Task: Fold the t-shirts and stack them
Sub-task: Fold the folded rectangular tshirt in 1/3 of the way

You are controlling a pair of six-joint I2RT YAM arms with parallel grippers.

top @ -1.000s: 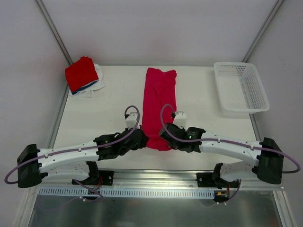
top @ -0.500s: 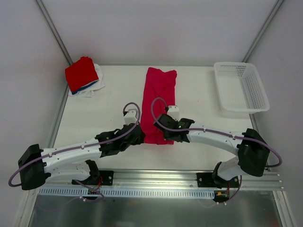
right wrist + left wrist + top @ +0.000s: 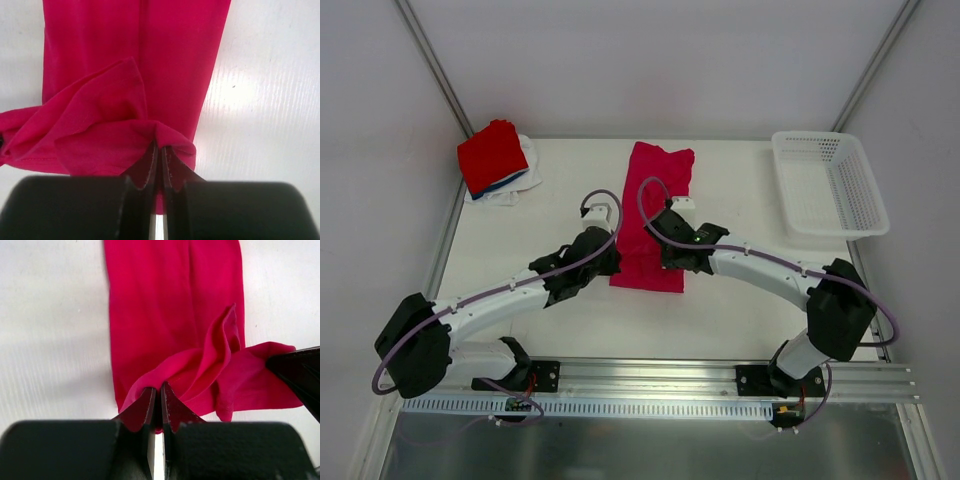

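A crimson-pink t-shirt [image 3: 656,190] lies as a long narrow strip down the middle of the white table [image 3: 750,300]. Its near hem is lifted and carried back over the strip. My left gripper [image 3: 610,262] is shut on the hem's left corner, seen pinched at the left gripper [image 3: 160,387] with cloth [image 3: 165,305] bunched ahead. My right gripper [image 3: 672,256] is shut on the right corner, gripped at the right gripper [image 3: 159,148] over the shirt [image 3: 125,50]. A stack of folded t-shirts [image 3: 493,155], bright red on top with blue and white edges below, sits at the far left.
A white plastic mesh basket [image 3: 828,186] stands at the far right of the table. Metal frame posts [image 3: 430,60] rise at the back corners. Both arms reach inward over the near half of the table.
Both grippers have moved away from the bases toward the far edge, dragging the shirt's near hem with them. The visible strip of shirt is shorter.
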